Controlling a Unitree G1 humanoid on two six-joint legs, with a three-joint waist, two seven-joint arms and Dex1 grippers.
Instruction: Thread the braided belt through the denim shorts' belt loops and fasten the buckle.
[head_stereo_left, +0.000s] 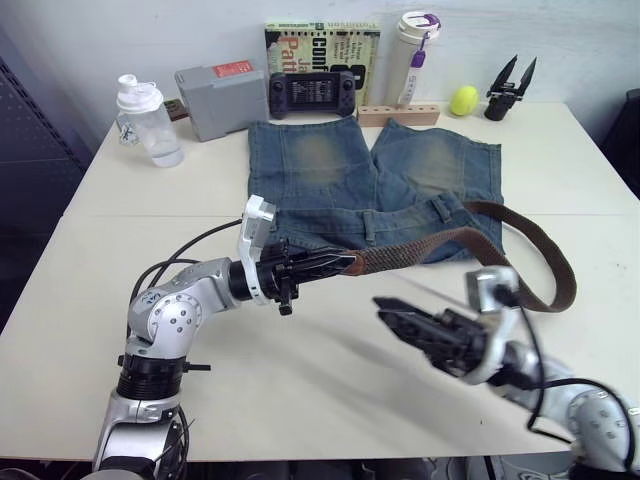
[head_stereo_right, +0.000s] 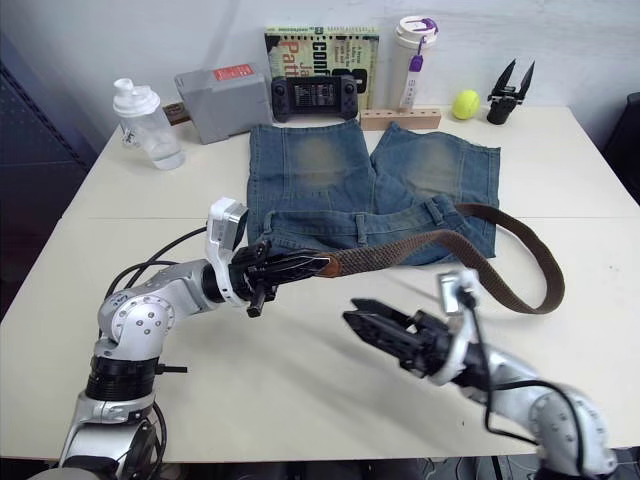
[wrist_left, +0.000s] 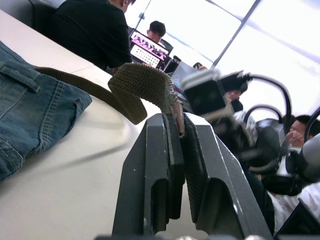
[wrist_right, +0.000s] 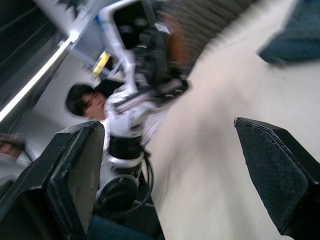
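The denim shorts (head_stereo_left: 330, 160) lie flat on the table (head_stereo_left: 150, 190), waistband toward me, with belt loops (head_stereo_left: 369, 225) along it. The braided belt (head_stereo_left: 420, 250) comes out of the waistband at the right, curves in a wide loop over the table and runs back left. My left gripper (head_stereo_left: 348, 263) is shut on the belt's dark tip (wrist_left: 175, 112), holding it well above the table in front of the waistband. My right gripper (head_stereo_left: 383, 309) hovers open below the belt, its fingers (wrist_right: 75, 170) wide apart with nothing between them. The buckle is hidden.
Along the table's far edge stand a clear bottle (head_stereo_left: 150, 120), a grey box (head_stereo_left: 218, 98), a game console (head_stereo_left: 312, 93), a book (head_stereo_left: 320, 45), a white tumbler (head_stereo_left: 415, 55), a wooden block (head_stereo_left: 398, 115), a tennis ball (head_stereo_left: 463, 100) and a black gripper tool (head_stereo_left: 510, 88). People (wrist_left: 95, 30) sit beyond.
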